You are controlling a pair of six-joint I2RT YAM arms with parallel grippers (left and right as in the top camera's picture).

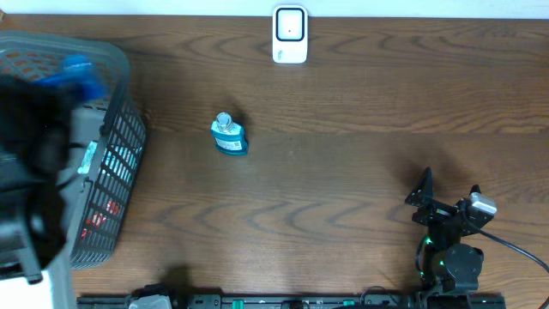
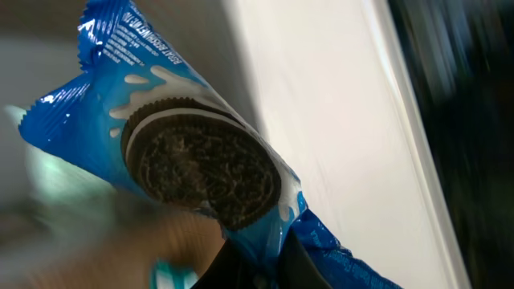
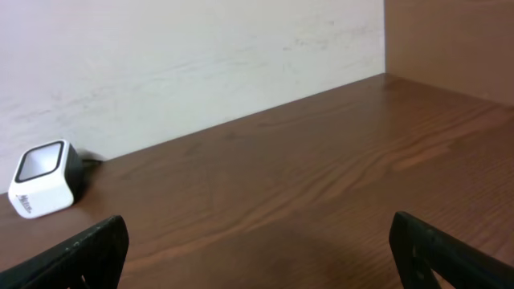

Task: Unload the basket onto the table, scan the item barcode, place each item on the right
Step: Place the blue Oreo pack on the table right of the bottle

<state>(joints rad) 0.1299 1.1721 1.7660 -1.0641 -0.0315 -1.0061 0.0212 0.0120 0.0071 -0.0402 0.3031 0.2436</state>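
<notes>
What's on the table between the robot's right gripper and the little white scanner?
Nothing, just bare wooden table between the right gripper and the white scanner, as the right wrist and overhead views show.

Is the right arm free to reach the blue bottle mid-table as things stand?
Probably yes: the right pincer is open and empty, and only bare table lies between it and the blue bottle, which stands alone.
</notes>
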